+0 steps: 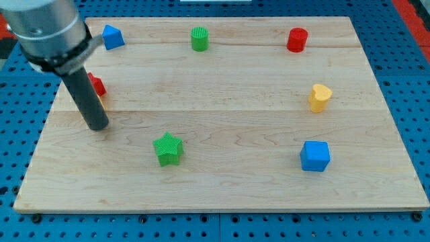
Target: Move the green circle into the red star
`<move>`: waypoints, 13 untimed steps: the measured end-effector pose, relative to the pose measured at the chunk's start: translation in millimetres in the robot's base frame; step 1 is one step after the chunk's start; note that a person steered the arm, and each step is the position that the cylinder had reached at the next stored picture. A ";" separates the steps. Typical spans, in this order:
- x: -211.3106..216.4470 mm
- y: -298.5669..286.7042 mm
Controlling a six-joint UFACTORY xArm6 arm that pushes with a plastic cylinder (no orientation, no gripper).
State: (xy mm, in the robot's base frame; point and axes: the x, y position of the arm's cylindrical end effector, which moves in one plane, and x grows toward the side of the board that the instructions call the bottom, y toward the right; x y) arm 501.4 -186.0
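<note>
The green circle [199, 38], a short cylinder, stands near the view's top, a little left of centre. The red star [97, 86] lies at the view's left and is mostly hidden behind my rod, so its shape is hard to make out. My tip [98, 126] rests on the board just below the red star and far to the lower left of the green circle.
A blue block [112, 36] sits at the top left, a red cylinder [297, 39] at the top right, a yellow heart-like block [320, 97] at the right, a blue cube [314, 156] at the lower right and a green star [168, 148] at lower centre. The wooden board [222, 195] lies on a blue pegboard.
</note>
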 end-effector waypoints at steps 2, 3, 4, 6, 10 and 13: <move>98.4 121.3; 40.3 133.0; -10.9 114.5; 22.7 118.2; -24.3 129.1; -94.2 96.6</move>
State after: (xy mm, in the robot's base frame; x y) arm 407.2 -89.4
